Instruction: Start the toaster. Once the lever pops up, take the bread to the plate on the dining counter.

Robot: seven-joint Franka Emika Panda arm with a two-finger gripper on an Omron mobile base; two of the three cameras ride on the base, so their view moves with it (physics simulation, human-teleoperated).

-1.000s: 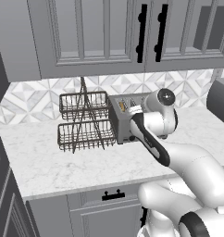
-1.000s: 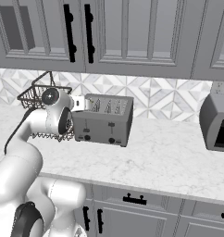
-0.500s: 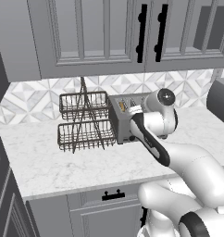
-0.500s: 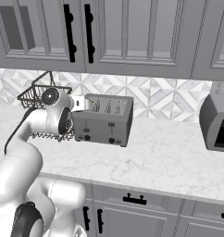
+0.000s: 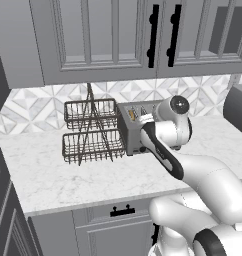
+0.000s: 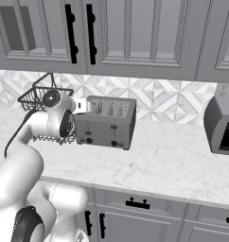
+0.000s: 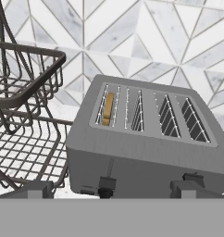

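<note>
Grey cabinets and a diamond-patterned tile backsplash stand behind a white marble worktop [image 6: 178,160], on which sits the boxy brushed-steel four-slot toaster [image 6: 106,123], at centre-left of the right base view and just right of centre in the left base view. A dark two-tier wire basket rack [image 5: 90,132] stands just beside it, toward the left of the left base view. The small golden-brown bread slice [image 7: 108,109] sits down in the leftmost slot as the hand view shows it, only its top edge visible. Two black levers on the toaster's front, the left lever [image 7: 107,182] and another further right, lie low in the hand view; the left one has been pressed down. The white arm's two-finger gripper [image 7: 111,190] hovers close to the toaster's front face with its fingers released, spread wide and grasping nothing. Judging from this, the task is under way: the toaster looks already started, and the wait for the pop-up, lifting the slice out and carrying it to the plate all remain.
</note>
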